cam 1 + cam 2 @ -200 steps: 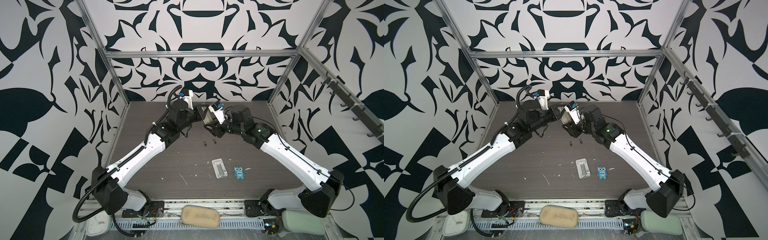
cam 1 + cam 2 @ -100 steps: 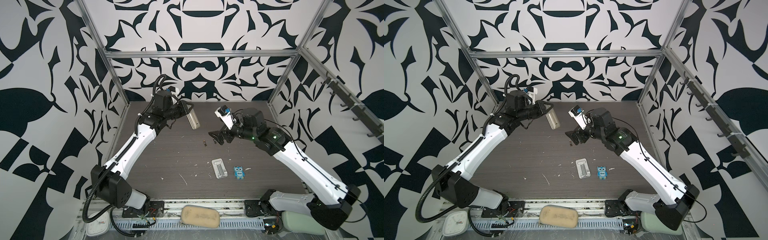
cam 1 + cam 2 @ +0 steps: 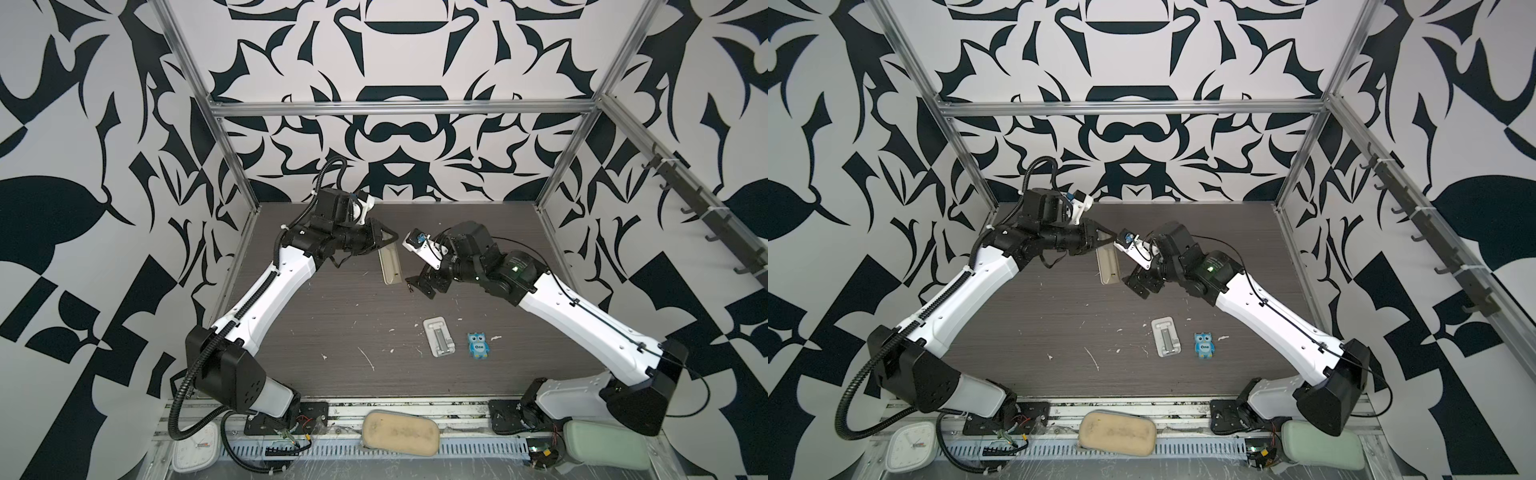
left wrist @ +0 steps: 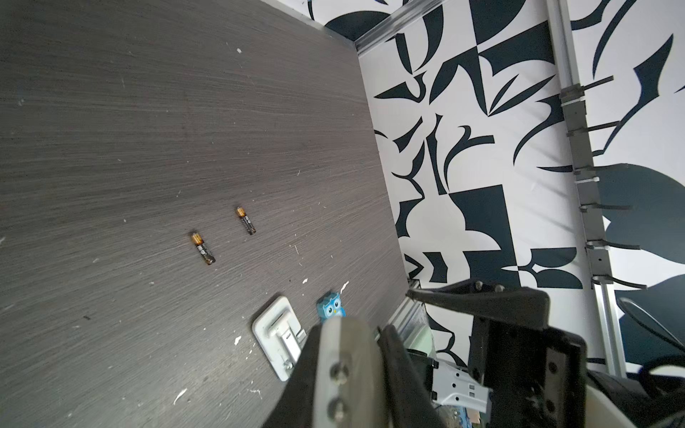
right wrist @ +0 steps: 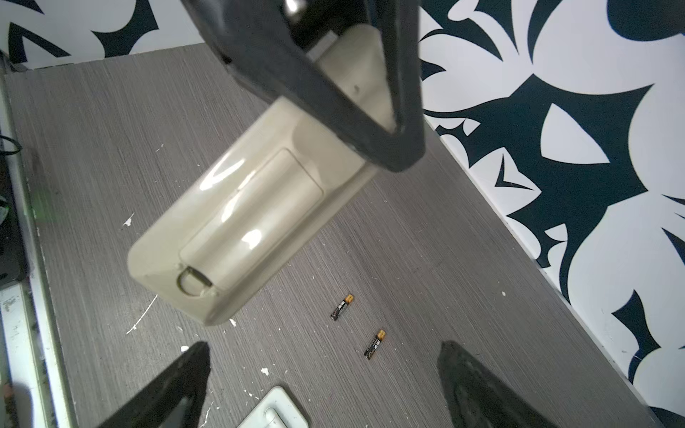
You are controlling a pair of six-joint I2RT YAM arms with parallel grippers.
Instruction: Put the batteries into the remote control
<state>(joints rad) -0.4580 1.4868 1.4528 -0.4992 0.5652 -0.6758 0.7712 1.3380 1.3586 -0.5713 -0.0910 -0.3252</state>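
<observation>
I hold the remote control (image 5: pixel 241 229) by one end in the left jaws, aloft, bay cover seemingly shut. Right jaws gape empty, nearer the batteries (image 5: pixel 342 307). These lie parallel below them, mid desk (image 3: pixel 332 332), long axes slanting across the gap.

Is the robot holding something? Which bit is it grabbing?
Left gripper holds the remote control by the end opposite its battery cover; right gripper holds nothing.

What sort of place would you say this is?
Probably a robotics test cell: patterned panels on an aluminium frame enclose a dark table, with a left arm and right arm mounted at its front edge.
</observation>
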